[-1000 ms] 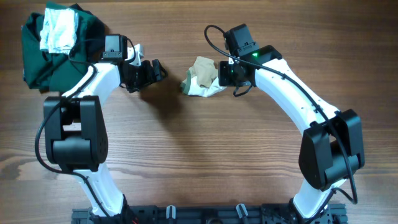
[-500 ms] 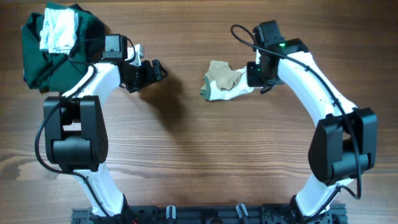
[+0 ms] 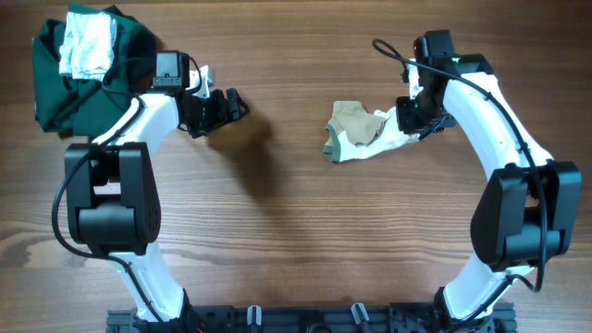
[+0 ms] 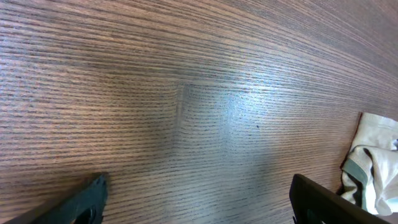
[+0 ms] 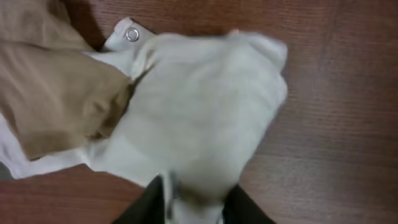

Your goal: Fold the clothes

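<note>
The clothes [image 3: 359, 132] are a small crumpled white garment with a khaki-tan part and green trim, lying right of the table's middle. My right gripper [image 3: 404, 121] is opening to let go of its white right edge. In the right wrist view the white fabric [image 5: 199, 118] lies loose between my parting dark fingers [image 5: 146, 205] at the bottom, with the tan part [image 5: 56, 93] to the left. My left gripper [image 3: 233, 106] is open and empty over bare wood, well left of the garment. A corner of the garment [image 4: 373, 162] shows at the right edge of the left wrist view.
A large dark green garment [image 3: 79, 83] with a white cloth [image 3: 85, 46] on it lies at the far left corner. The table [image 3: 277, 231] is brown wood.
My right gripper has moved to the right, dragging the small garment with it across the table. The left arm has not moved.
</note>
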Controlling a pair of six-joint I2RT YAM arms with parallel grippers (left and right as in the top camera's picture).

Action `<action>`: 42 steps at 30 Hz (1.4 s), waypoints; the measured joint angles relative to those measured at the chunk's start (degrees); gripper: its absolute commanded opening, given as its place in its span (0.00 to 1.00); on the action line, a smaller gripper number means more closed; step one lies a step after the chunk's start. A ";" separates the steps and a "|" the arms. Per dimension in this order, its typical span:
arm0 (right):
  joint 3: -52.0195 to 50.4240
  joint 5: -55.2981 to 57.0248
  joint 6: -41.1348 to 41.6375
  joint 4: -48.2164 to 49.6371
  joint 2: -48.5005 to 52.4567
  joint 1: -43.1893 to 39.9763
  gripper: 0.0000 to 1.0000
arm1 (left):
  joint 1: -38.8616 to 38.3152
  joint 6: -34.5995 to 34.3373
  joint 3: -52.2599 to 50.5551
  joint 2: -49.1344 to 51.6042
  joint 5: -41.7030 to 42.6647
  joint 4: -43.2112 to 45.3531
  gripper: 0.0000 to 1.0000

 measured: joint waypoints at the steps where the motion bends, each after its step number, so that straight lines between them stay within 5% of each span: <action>1: 0.00 0.00 0.48 -0.11 0.00 0.00 0.74 | 0.00 0.00 0.00 0.00 0.00 0.00 0.95; 10: 0.00 0.24 9.62 -2.67 0.00 -0.66 0.87 | 0.00 0.00 0.00 0.00 0.00 0.00 0.95; 16: -0.17 -2.05 19.23 -2.12 0.00 -5.95 0.84 | 0.00 0.00 0.00 0.00 0.02 0.00 0.95; 27: -10.97 -15.06 25.62 11.23 0.00 -8.90 0.84 | 0.00 0.00 -0.04 0.00 0.02 0.24 0.95; 42: -13.35 -12.66 26.34 11.26 0.00 -11.06 0.86 | 0.00 0.00 -0.04 0.00 0.02 0.20 0.96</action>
